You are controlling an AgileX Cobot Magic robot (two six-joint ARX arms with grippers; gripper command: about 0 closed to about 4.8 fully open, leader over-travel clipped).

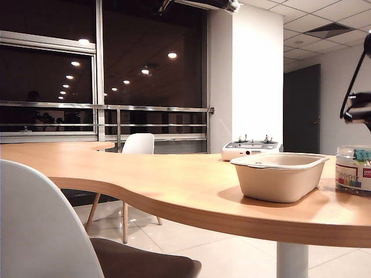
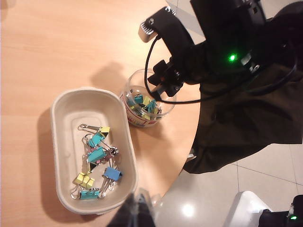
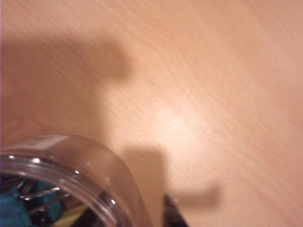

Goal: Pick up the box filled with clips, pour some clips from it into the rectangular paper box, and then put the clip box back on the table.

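Dark windows and a white pillar are seen behind the table (image 1: 174, 185), a light wood top w/ curved edge. At right of the exterior frame the box filled with clips (image 1: 353, 171) stands upright on it: clear round tub, white-red label. Just beside it sits the rectangular paper box (image 1: 281, 176), beige pulp tray; clips (image 2: 97, 161) in blue, yellow and teal lie inside. Right gripper (image 2: 163, 85) is held at the tub, pointing down, jaws parted, nothing gripped. Left gripper (image 2: 137, 210) is barely seen at bottom edge of its wrist view, jaws closed.
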